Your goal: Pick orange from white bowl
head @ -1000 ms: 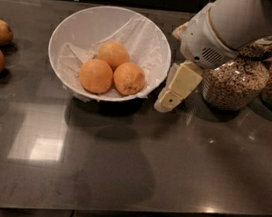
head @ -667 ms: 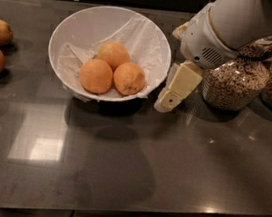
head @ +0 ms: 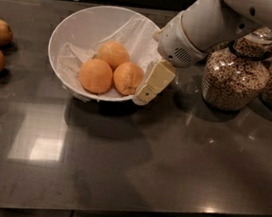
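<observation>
Now the jaws hang at the right rim of the white bowl (head: 89,23), their cream tip low over its edge; they are fully open. Just left of them, almost touching, the orange (head: 128,78) lies on crinkled paper (head: 74,57). A second orange (head: 95,75) sits against its far side and a third orange (head: 114,54) lies behind. To do this well, the jaws should probably clear the rim, drop over the nearest fruit from above and straddle its widest part without nudging its neighbours. Right of the jaws, cereal jars (head: 234,76) stand on the worktop (head: 169,160).
</observation>
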Robot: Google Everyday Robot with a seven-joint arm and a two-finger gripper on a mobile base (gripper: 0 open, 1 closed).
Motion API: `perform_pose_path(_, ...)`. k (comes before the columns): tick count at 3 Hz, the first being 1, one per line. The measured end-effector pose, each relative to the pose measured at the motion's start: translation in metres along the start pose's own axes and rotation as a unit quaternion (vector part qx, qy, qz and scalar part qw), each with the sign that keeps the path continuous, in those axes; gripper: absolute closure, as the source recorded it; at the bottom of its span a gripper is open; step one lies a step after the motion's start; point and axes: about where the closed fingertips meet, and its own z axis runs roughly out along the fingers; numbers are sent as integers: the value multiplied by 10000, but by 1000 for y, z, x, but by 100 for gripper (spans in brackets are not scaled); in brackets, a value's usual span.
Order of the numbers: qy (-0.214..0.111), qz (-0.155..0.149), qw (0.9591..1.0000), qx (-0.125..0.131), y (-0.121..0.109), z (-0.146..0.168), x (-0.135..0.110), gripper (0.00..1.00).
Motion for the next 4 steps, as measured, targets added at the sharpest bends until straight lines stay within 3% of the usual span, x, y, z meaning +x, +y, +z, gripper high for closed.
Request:
perform_pose_path(1, -2, 1, 10000, 1, 0, 0, 0, 0)
perform_pose_path(2, -240, 63, 9997, 89, -4, 2, -3, 0)
perform_pose_path(3, -506, 33, 9986, 115, -14, 14, -16, 10)
perform_pose_path(4, -635, 10, 9979, 147, -22, 23, -25, 12)
